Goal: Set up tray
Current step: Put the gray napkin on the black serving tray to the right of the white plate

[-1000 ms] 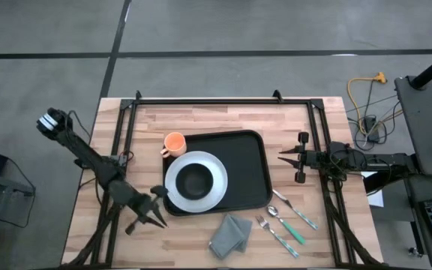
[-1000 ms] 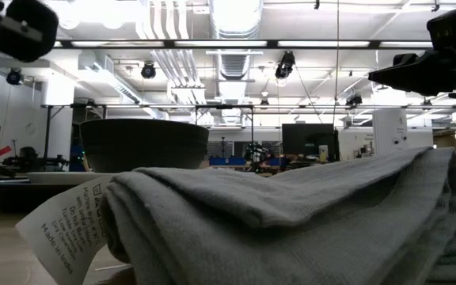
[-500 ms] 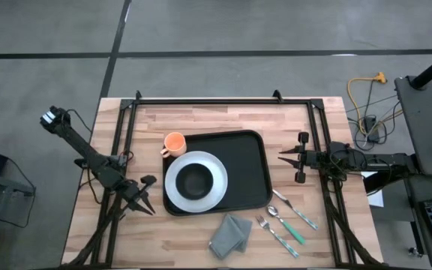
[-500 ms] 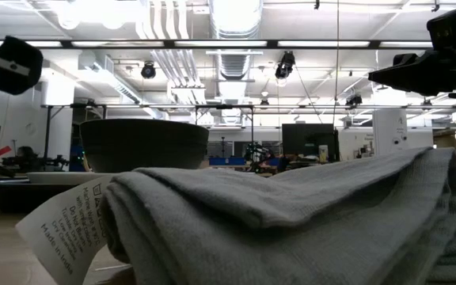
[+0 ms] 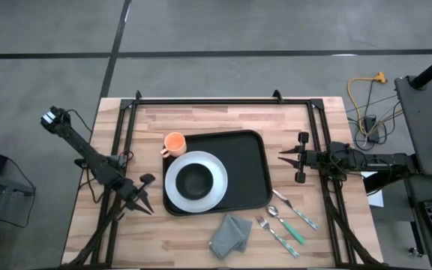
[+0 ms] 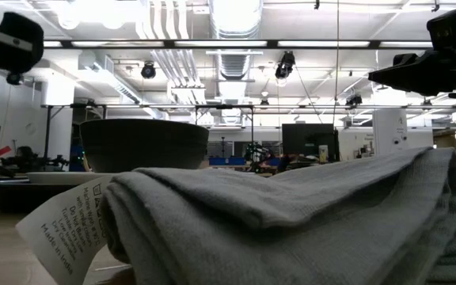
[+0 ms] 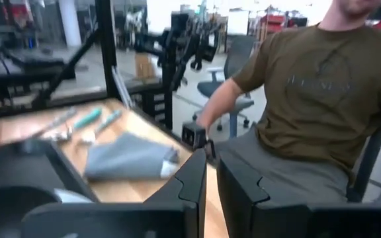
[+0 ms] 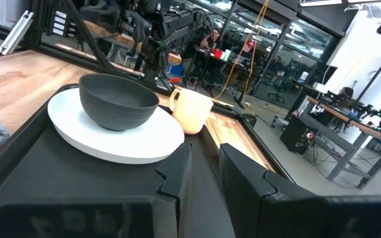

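Compared to a second ago, the left gripper point(image 5: 142, 199) has backed off from the plate's edge and now sits over bare wood near the table's left side, fingers only a narrow slit apart with nothing in them. Right gripper point(image 5: 284, 157) hasn't budged, hovering just off the right rim of the tray point(image 5: 250, 174), same thin gap, empty. Tray's mid-table with the white plate point(image 5: 213, 181) and dark bowl point(image 5: 195, 180) on its left half, and an orange cup point(image 5: 174, 142) touching its top-left corner.
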